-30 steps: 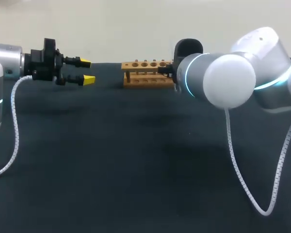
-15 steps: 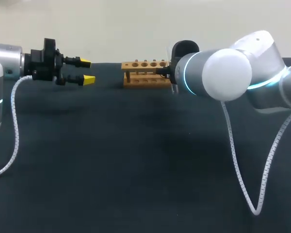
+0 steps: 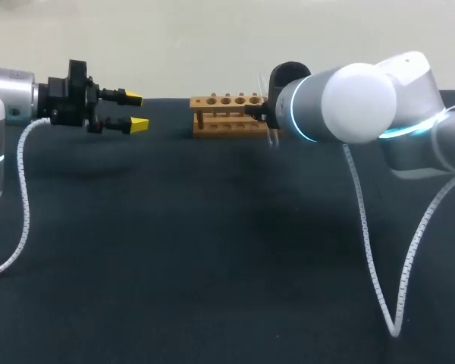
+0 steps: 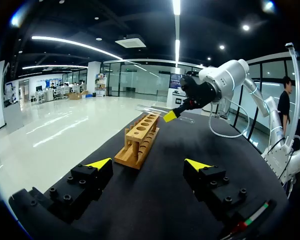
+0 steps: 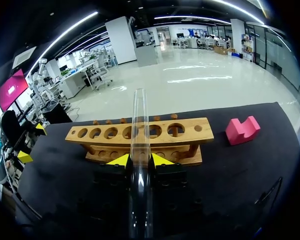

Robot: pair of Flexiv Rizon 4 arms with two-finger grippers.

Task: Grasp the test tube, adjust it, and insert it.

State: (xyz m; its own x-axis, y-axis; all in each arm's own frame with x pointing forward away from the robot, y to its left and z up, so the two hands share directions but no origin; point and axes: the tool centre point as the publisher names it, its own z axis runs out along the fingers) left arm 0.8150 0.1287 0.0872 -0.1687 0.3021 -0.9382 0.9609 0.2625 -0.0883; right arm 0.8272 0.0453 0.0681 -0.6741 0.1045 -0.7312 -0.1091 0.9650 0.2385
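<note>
Since 1 s ago: right arm has swung its elbow up. Its big white joint sits higher and about as far across in the head view. The coiled cable hanging under it has shifted left. A faint bit of clear glass still shows past the wrist by the rack's right end. Left arm unchanged, same spot at left, well apart from the rack.

Right gripper: both yellow tips press the test tube from two sides, so it's clamped on the glass. Tube runs out ahead of the fingers and over the wooden rack. It's in the air, not in any hole. From the left wrist cam the tube looks roughly level, above the rack's far end.

Left gripper: fingers spread wide, nothing between them, pointing along the table toward the rack.

Rack stands on the dark table near the far edge, all holes unfilled as far as visible. Pink block lies on the table just beside one end of the rack.
</note>
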